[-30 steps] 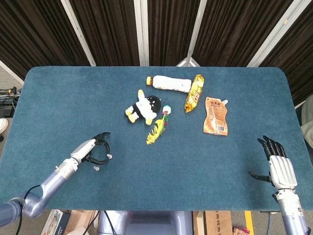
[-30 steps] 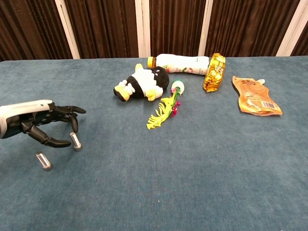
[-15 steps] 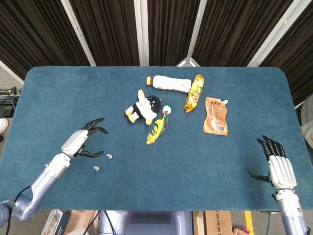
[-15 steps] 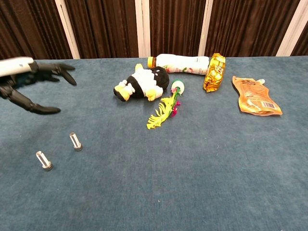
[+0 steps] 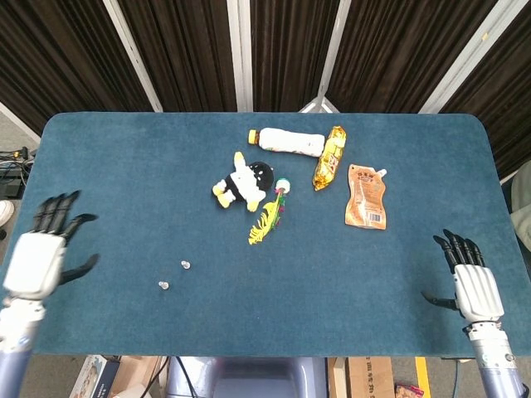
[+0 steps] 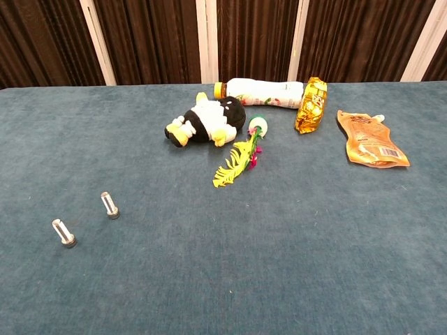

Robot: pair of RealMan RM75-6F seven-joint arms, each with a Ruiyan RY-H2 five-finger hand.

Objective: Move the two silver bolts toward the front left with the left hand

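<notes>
Both silver bolts upright on the front-left cloth, near each other, free of any grip. Left hand well off at the table edge, fingers apart and empty; right hand likewise spread, idle. Placement apparently done; next, probably only parking the arm.

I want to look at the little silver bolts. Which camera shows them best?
The chest view: both silver bolts look big and stand upright on the table. In the head view they are only tiny pale specks.

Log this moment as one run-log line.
left hand: open, off bolts | right hand: open, idle | silver bolts: on table, front left, apart
</notes>
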